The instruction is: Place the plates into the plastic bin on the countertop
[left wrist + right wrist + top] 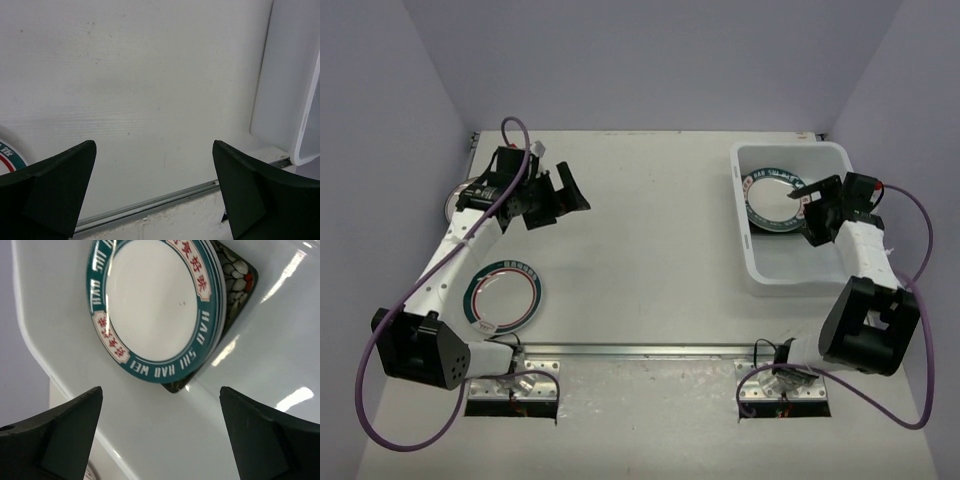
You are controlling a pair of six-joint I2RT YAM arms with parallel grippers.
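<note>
A round white plate with a teal rim (pixel 502 297) lies on the countertop (pixel 640 240) at the front left; its edge (pixel 5 156) shows in the left wrist view. My left gripper (pixel 560 195) (pixel 152 145) hangs open and empty beyond that plate. In the far half of the plastic bin (pixel 790 285) lies another teal-rimmed plate (pixel 772 198) (pixel 155 305), resting on a black floral plate (pixel 232 275). My right gripper (pixel 810 205) (pixel 160 390) is open over the bin floor (pixel 260 365), just short of the stack and holding nothing.
A metal rail (pixel 640 350) (pixel 150 205) runs along the near edge between the arm bases. The bin's side wall (pixel 285 100) is at the right of the left wrist view. Lilac walls close in the table. A round grey edge (pixel 450 205) peeks from under the left arm.
</note>
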